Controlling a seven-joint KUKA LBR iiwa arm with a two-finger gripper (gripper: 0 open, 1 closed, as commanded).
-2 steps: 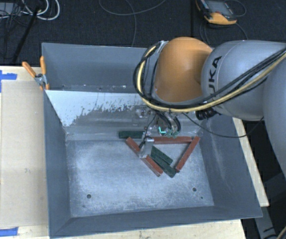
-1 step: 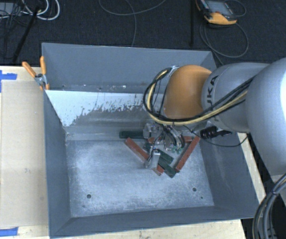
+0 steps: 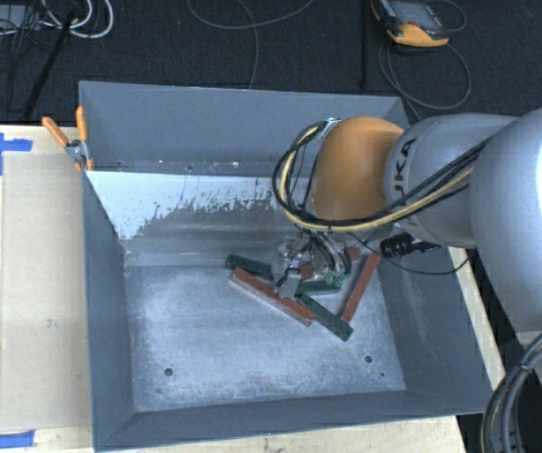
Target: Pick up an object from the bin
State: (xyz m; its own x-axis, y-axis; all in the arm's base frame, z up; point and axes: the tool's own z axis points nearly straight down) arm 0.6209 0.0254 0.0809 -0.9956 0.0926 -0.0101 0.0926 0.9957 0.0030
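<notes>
The gripper (image 3: pixel 301 264) is hanging low in the grey metal bin (image 3: pixel 205 376), right of the middle of its floor, directly over a small heap of flat, narrow strips, and its tip is sitting so deep among them that I cannot tell how far open it is or whether it is gripping anything. The thing lying nearest beneath it is a long reddish-brown flat strip (image 3: pixel 271 295), resting on the bin floor with its long axis running diagonally, from upper left down to lower right in the camera view. A dark green flat strip (image 3: pixel 328 321) is lying just beside its lower-right end, roughly parallel to it, a shorter dark green strip (image 3: pixel 249 265) is poking out to the upper left, and a second reddish-brown strip (image 3: pixel 359 289) is leaning along the right side, pointing up and right. The risk, as I am judging it, is coming from the overlap: the strips are lying thin and crossed, so a closing gripper could be catching two at once, pinching only an edge so the strip is pivoting and slipping out on the lift, or dragging a neighbour up against the bin floor.
</notes>
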